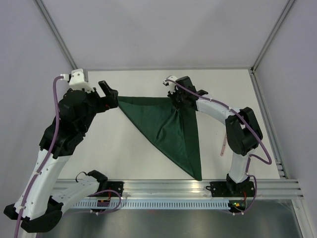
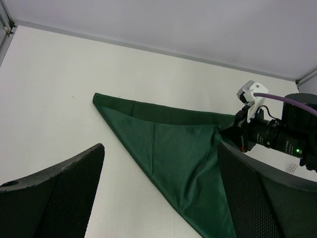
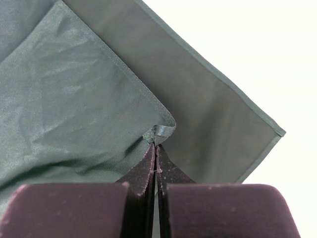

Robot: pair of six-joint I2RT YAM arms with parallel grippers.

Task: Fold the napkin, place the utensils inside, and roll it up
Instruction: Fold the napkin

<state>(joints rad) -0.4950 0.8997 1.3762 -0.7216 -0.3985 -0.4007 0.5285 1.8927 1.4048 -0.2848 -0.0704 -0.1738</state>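
The dark green napkin (image 1: 171, 130) lies on the white table folded into a triangle, with corners at the far left, the far right and the near edge. My right gripper (image 1: 177, 102) is at the far right corner, shut on the hemmed corner of the upper layer (image 3: 159, 132), which it holds just off the lower layer (image 3: 218, 124). My left gripper (image 1: 110, 95) is open and empty beside the far left corner; in its wrist view the napkin (image 2: 148, 130) shows between its fingers (image 2: 64, 178). A slim pale pink handle (image 1: 223, 147), apparently the fork, lies beside the right arm; its tines are hidden.
The right arm (image 2: 280, 140) reaches over the napkin's far right corner. A metal rail (image 1: 163, 188) runs along the near edge, where the napkin's near tip ends. Grey walls enclose the table at the back and on both sides.
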